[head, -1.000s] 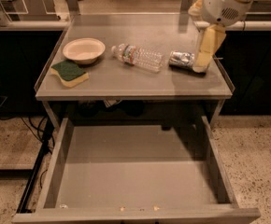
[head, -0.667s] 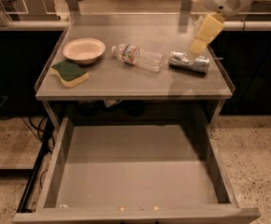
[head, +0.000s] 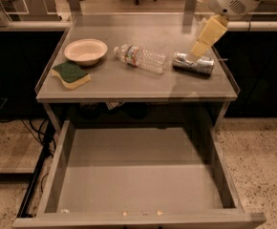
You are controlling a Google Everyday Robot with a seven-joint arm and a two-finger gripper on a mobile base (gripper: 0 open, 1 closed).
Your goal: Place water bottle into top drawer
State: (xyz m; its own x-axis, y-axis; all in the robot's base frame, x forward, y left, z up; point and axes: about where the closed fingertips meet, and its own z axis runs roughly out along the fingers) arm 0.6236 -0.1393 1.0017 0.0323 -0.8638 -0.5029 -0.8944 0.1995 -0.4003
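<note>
The water bottle (head: 142, 58) lies on its side on the grey tabletop (head: 129, 82), cap toward the left, near the middle. The top drawer (head: 138, 175) is pulled wide open below the table and holds nothing. My gripper (head: 201, 46) hangs from the arm at the upper right, above the crushed silver can (head: 193, 64), well to the right of the bottle and apart from it. It holds nothing that I can see.
A cream bowl (head: 85, 50) and a green and yellow sponge (head: 71, 74) sit on the left of the tabletop. A raised rail runs along the table's back. Speckled floor lies on both sides of the drawer.
My gripper has risen from beside the silver can and moved a little up and left. The bottle, can, bowl and sponge have not moved.
</note>
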